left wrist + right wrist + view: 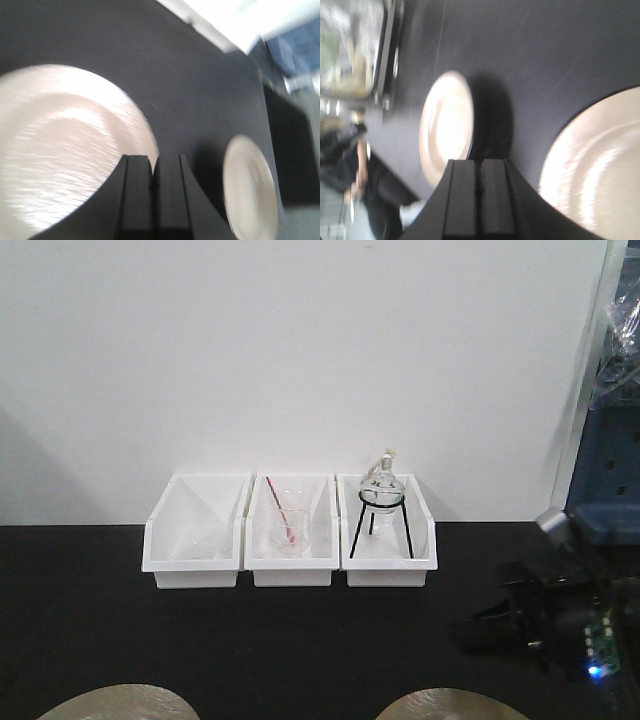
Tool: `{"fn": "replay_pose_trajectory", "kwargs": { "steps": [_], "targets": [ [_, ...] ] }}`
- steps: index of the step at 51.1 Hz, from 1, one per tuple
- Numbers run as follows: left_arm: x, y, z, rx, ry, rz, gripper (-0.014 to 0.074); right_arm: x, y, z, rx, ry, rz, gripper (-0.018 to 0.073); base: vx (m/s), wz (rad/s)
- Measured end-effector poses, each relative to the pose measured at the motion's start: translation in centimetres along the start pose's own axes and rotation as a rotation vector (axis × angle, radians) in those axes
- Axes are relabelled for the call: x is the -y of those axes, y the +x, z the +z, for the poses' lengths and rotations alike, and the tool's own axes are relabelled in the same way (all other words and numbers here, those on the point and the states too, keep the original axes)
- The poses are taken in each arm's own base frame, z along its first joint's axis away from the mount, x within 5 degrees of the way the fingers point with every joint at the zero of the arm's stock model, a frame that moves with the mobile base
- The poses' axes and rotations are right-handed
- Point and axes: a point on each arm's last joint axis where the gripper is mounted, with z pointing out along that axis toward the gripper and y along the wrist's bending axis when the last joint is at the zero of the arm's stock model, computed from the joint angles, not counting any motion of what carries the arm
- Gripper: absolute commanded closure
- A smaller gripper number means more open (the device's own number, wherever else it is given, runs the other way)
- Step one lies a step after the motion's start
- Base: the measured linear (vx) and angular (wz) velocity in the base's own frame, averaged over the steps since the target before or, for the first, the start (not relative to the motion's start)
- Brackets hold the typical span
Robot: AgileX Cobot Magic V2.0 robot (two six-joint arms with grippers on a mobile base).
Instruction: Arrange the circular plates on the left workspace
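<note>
Two round tan plates lie on the black countertop at the near edge, the left plate and the right plate. The left wrist view shows the left plate large and close, and the right plate farther off. My left gripper is shut and empty, hovering to the left of the left plate. My right gripper is low over the counter, to the right of the right plate. In the right wrist view it is shut and empty.
Three white bins stand against the back wall. The left bin holds glassware, the middle bin a beaker with a red rod, the right bin a round flask on a black tripod. A blue cabinet stands at the far right.
</note>
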Motion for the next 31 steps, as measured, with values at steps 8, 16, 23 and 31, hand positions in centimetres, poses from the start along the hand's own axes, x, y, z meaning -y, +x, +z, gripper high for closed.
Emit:
{"fn": "replay_pose_trajectory", "kwargs": {
  "steps": [8, 16, 23, 31],
  "targets": [
    [-2.1, -0.7, -1.8, 0.045, -0.077, -0.032, 0.0596, 1.2, -0.9, -3.9, 0.124, 0.035, 0.024, 0.0561, 0.00, 0.00],
    [-2.6, 0.2, -1.9, -0.055, -0.127, 0.028, 0.0589, 2.0, -1.2, -5.5, 0.171, 0.052, 0.048, 0.0561, 0.00, 0.00],
    [-3.0, 0.6, -2.0, -0.100, -0.174, 0.067, 0.0532, 2.1, -1.2, -5.7, 0.174, 0.052, 0.051, 0.0561, 0.00, 0.00],
    [-3.3, 0.5, -2.0, -0.097, -0.204, 0.083, 0.0404, 2.0, -1.1, -5.7, 0.160, 0.041, 0.049, 0.0561, 0.00, 0.00]
  ]
}}
